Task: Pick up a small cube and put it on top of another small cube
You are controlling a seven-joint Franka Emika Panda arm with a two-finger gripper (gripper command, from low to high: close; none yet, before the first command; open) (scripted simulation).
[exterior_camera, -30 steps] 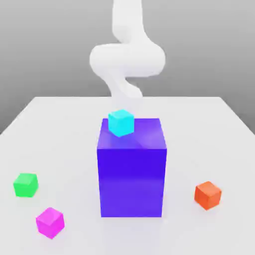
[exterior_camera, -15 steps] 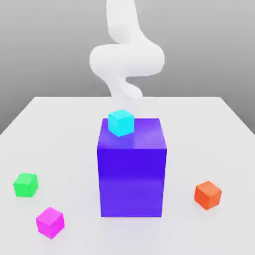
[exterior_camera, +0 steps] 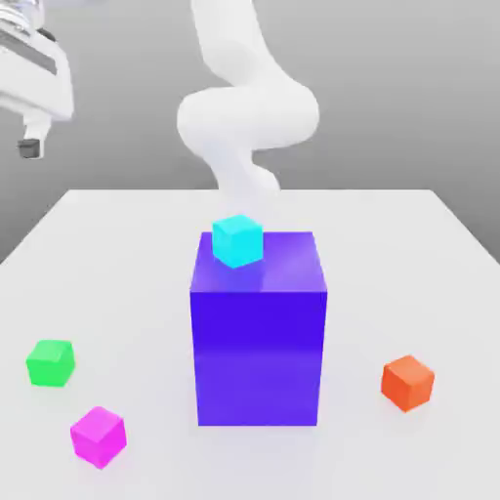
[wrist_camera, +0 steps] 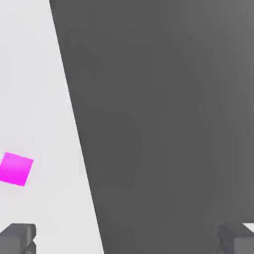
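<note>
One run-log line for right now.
phase: approach | gripper: open, empty | magenta cube: on table, untouched | green cube: on table, bare

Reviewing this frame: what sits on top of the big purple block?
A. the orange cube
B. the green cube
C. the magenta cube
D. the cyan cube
D. The cyan cube rests on the top face of the big purple block, near its far edge, while the magenta cube, green cube and orange cube all lie on the table.

table [exterior_camera: 137, 254]: white, flat
landmark: purple block [exterior_camera: 258, 342], mid-table
left of block: green cube [exterior_camera: 51, 362], magenta cube [exterior_camera: 98, 436]
right of block: orange cube [exterior_camera: 407, 382], apparently resting flat
</note>
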